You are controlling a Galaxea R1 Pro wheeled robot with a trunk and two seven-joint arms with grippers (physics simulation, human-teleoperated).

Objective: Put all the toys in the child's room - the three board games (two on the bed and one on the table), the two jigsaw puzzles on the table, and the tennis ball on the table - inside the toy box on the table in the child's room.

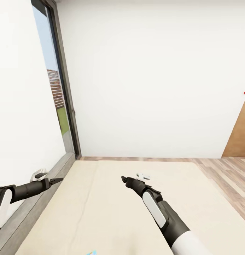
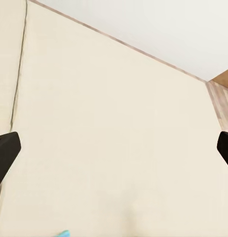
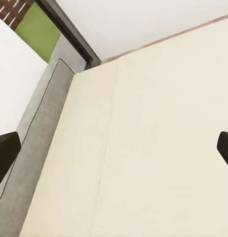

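Observation:
The bed's cream mattress [image 1: 111,212] spreads out below me, with its grey padded edge [image 1: 37,212] along the left. My left gripper [image 1: 56,181] hangs open over that edge, its dark fingers [image 2: 5,155] wide apart above bare mattress. Over the middle of the mattress my right gripper [image 1: 125,179] is open too, with spread fingers [image 3: 5,153] and nothing between them. A small blue sliver [image 1: 90,253] peeks in at the near edge of the mattress, also seen as a blue corner [image 2: 62,233]; I cannot tell what it is. The table, toy box, jigsaw puzzles and tennis ball are out of view.
A tall dark-framed window [image 1: 60,92] stands at the left, beside the bed's edge. A white wall [image 1: 154,78] closes the far side. Wood-plank floor [image 1: 228,177] runs along the bed's right, up to a brown door [image 1: 240,134].

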